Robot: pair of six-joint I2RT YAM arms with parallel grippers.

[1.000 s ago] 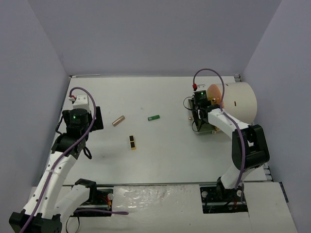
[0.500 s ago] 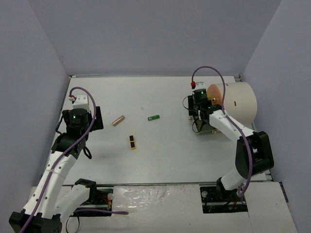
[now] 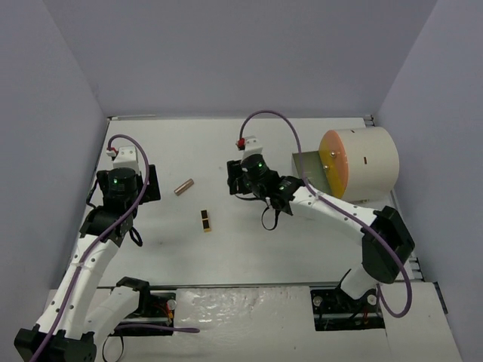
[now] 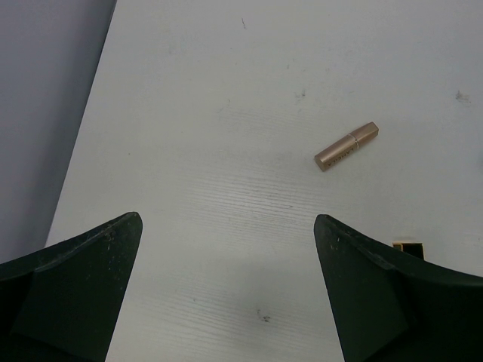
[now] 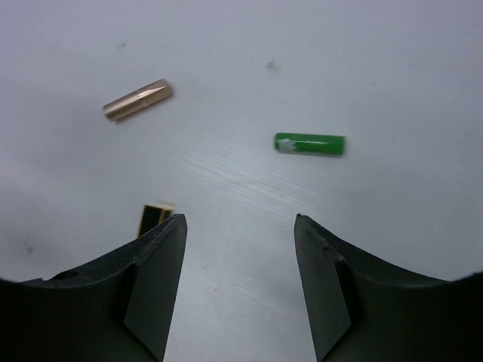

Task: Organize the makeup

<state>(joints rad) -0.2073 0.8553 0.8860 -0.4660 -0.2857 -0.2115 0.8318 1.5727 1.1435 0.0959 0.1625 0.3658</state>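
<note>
The right hand [image 5: 239,220] hangs well above the middle of the surface [image 3: 249,241], its jaws parted and gripping nothing; the green tube [image 5: 310,143] lies flat just ahead of it, toward 1 o'clock in the wrist view, not yet between the fingertips. In the top view the hand's own body hides that tube. The arm is stretched far toward 9 o'clock, away from the cream drum [image 3: 370,162], most likely to fetch this loose item; the jaws seem parted in order to straddle it. The tube lies along the line on which the jaws close, so a grasp from this pose would take it end to end; a turn of the wrist would pinch its narrow body instead.

The drum lies on its side at 3 o'clock, orange face toward the centre; one drawer [image 3: 306,172] stands pulled out toward 9 o'clock, probably left so to receive the makeup; its contents cannot be made out.

The left hand [image 4: 226,220] is spread wide and empty at the 9 o'clock side, apparently waiting clear of the other arm; the rose-gold tube [image 4: 346,146] lies ahead of it at 1 o'clock, and the black-gold lipstick [image 3: 206,220] rests at 5 o'clock from that tube; both lie untouched on the surface.
</note>
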